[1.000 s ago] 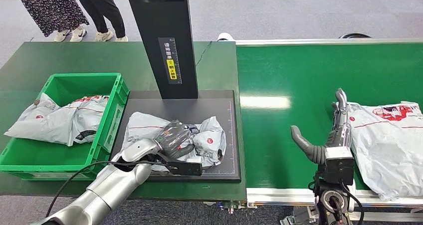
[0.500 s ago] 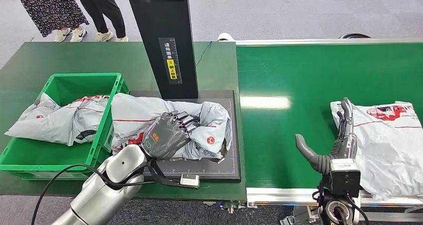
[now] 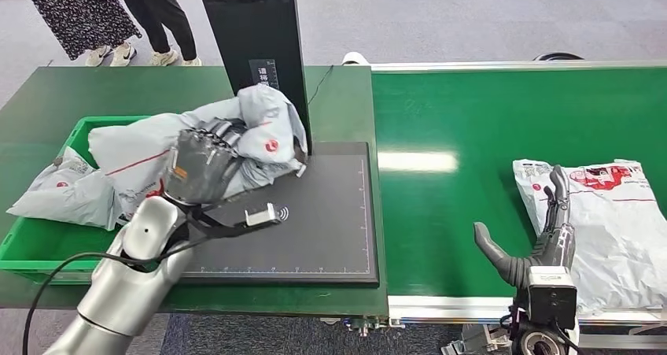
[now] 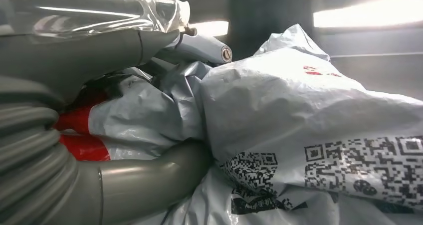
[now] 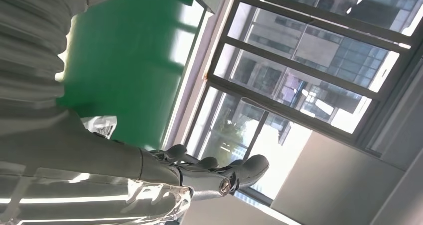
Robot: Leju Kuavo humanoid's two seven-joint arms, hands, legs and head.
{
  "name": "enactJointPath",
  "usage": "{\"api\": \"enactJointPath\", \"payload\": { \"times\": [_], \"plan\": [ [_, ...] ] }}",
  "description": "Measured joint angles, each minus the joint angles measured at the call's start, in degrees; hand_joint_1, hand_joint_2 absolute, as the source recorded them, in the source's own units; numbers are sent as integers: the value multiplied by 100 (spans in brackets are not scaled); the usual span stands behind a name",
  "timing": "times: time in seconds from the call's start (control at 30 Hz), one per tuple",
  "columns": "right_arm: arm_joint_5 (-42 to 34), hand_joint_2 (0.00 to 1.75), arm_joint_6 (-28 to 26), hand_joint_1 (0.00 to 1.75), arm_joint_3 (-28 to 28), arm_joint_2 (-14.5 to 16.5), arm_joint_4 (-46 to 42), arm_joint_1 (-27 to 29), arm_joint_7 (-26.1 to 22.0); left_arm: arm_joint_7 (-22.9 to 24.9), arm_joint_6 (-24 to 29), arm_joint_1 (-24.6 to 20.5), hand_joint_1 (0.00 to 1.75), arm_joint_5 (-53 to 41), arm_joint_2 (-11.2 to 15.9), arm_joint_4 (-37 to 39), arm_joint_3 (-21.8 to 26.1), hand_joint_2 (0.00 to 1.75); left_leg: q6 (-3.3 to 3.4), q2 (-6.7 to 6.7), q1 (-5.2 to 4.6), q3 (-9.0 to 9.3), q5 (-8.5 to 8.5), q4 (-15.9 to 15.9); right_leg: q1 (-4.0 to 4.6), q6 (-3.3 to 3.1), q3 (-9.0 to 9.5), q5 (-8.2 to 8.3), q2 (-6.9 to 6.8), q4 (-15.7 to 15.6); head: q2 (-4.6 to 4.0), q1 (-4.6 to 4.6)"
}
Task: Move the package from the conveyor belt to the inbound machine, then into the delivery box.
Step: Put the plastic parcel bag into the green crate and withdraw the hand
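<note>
My left hand (image 3: 200, 164), fingers clamped on the package (image 3: 236, 138), has lifted it off the black plate (image 3: 322, 213) toward the green box (image 3: 47, 245), left of frame; my right hand (image 3: 543, 233) stays spread, empty.

left robot hand (image 3: 200, 166) gripping, right robot hand (image 3: 543, 233) spread

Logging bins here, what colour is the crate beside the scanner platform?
Green, a plastic crate holding a grey package; the head view shows it best.
</note>
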Motion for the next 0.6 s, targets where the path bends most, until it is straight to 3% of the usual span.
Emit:
{"api": "enactJointPath", "payload": {
  "times": [0.1,0.3,0.43,0.6],
  "plan": [
    [13,175,0,0,-25,17,-58,33,7,156,-53,-102,175,4,-27,168,258,175,0,0,0,0,1,0,0,0,1,0,1,0,0,1],
    [128,175,29,0,-21,62,-73,6,74,1096,-166,-488,175,351,-115,966,1114,175,0,3,0,-2,0,0,0,0,-2,0,5,0,0,0],
    [171,175,33,0,-10,80,-72,-44,118,1117,-83,-680,175,413,-118,1485,1543,175,-1,1,3,-2,1,0,2,0,-2,0,3,1,0,0],
    [179,175,33,0,-7,97,-72,-71,124,1117,-63,-741,175,411,-159,1756,1705,175,0,3,-1,-5,0,0,0,0,-3,0,4,1,0,2]
  ]
}}
